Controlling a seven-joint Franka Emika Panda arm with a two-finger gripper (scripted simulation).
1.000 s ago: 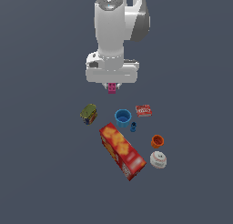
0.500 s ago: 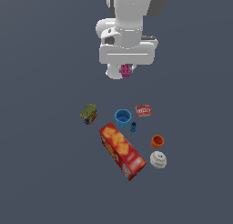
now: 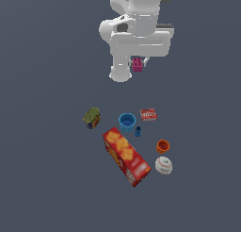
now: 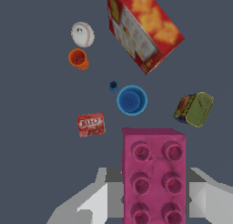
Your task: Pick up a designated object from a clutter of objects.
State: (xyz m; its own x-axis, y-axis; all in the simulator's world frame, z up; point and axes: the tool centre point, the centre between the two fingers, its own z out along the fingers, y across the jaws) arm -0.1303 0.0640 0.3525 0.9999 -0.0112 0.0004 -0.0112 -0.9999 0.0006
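- Your claw [image 3: 137, 65] is closed on the pink brick [image 4: 154, 175] — in the wrist view the grey fingers [image 4: 98, 201] sit against both of its long sides, so the brick is gripped, not loose.
- The brick hangs directly under the claw, well above the surface [image 3: 47, 169], so there is no offset left to close between claw and target.
- Its long axis runs straight out from the wrist camera, studded face toward the lens; the grip is across the short width.
- The rest of the clutter lies far below and apart from the brick: the red cracker box [image 3: 127, 156], blue cup [image 3: 127, 122], tiny blue piece [image 3: 138, 131], red packet [image 3: 148, 114], olive-green can [image 3: 92, 118], orange cup [image 3: 163, 146] and white baseball [image 3: 164, 166].
- In my judgement the pick is essentially made — what matters now is that you keep the brick straight beneath the claw and clear of the clutter.
- Risk, as I judge it: a small brick pinched on smooth sides could slip if you swing sharply.
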